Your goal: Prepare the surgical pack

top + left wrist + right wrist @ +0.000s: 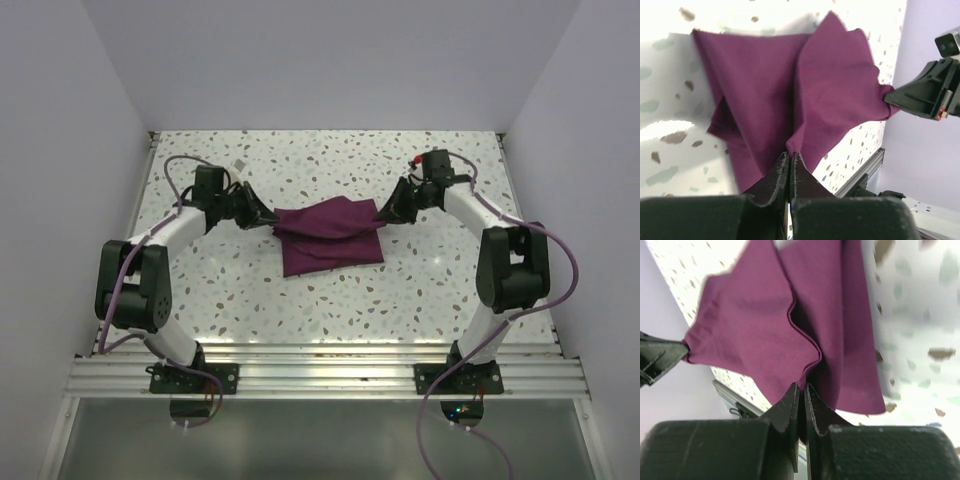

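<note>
purple cloth [328, 240] lay mid table [420, 290], a bit toward the far side, between the two arms. its long axis ran left to right, from one gripper to the other. left gripper [268, 217] was at the cloth's left end, jaws pressed together and pinching a corner of fabric. right gripper [384, 214] was at the right end, jaws likewise closed on a pinch of cloth. a folded edge was drawn between the two pinches and sagged a little in the middle. the rest of the cloth spread toward both the far and near sides as a rough oblong on the table, with its near edge slightly tilted, left end nearer the arm bases. one corner pointed at each gripper. in the left wrist view the fabric rose from the closed tips in two folded flaps with a crease between them, and the far flap ended in a point held by the right gripper at the right edge of that view. in the right wrist view the cloth fanned out from the closed tips with a curved fold at the centre, and its left point met the left gripper. the cloth looked folded in layers; what lay inside could not be told.
</note>
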